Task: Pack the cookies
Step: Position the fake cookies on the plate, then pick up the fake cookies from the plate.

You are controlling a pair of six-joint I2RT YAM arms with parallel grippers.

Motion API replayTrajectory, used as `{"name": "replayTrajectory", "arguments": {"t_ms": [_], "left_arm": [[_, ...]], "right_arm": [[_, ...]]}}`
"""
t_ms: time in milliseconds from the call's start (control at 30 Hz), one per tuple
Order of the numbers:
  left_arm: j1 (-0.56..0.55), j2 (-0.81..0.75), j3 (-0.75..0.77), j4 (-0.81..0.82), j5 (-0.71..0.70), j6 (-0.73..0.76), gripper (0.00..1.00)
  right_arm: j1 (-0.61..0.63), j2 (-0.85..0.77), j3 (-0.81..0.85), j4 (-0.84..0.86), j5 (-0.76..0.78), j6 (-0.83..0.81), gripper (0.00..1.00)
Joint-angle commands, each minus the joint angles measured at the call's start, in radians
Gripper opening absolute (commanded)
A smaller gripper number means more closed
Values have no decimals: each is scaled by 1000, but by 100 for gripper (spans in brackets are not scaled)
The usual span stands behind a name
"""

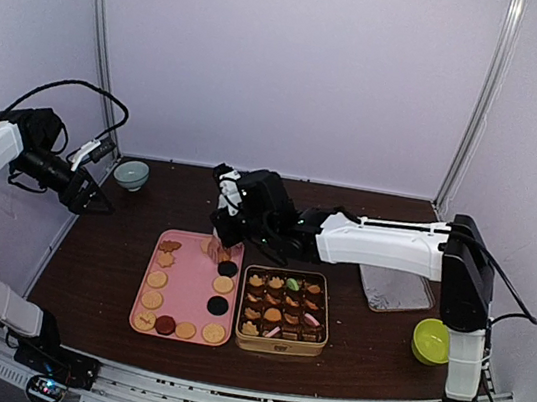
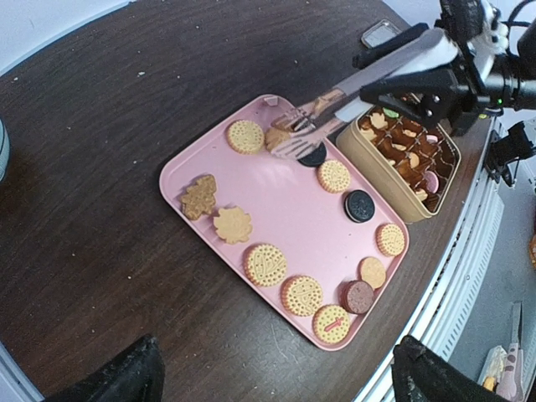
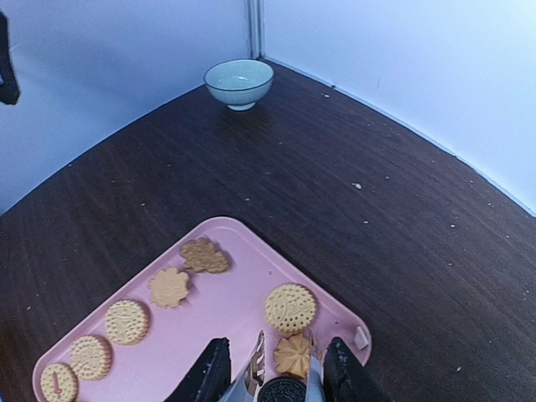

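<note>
The cookies (image 2: 266, 265) lie along the edges of a pink tray (image 1: 192, 276); more fill the compartments of a brown box (image 1: 289, 272) to its right. My right gripper (image 3: 279, 377) is shut on metal tongs (image 2: 314, 126) at the tray's far right corner. The tong tips stand on either side of a tan flower-shaped cookie (image 3: 293, 354), between a round tan cookie (image 3: 290, 307) and a black one (image 3: 280, 392). I cannot tell whether the tips touch it. My left gripper (image 2: 280, 381) hangs open and empty, high over the table's left side, away from the tray (image 2: 276, 209).
A pale blue bowl (image 1: 131, 174) stands at the back left. To the right of the box are a grey flat piece (image 1: 395, 289) and a green bowl (image 1: 432, 341). The right arm reaches across the box (image 2: 368, 159) from the right.
</note>
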Motion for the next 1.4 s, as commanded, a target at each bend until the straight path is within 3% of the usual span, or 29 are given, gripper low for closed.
{"name": "replayTrajectory", "arguments": {"t_ms": [0,400,567,833,1367], "left_arm": [[9,4,14,-11,26,18,97],[8,0,3,-11,39,21,97],[8,-3,4,-11,39,21,97],[9,-8,1,-13,30,23,97],[8,-5,4,-17,24,27,97]], "right_arm": [[66,-84,-34,25,-57,43,37],[140,-124,-31,-5,-52,21,35],[140,-100,29,-43,-21,-18,39],[94,-60,78,-39,27,-31,41],[38,46,149,-66,-22,-11,44]]}}
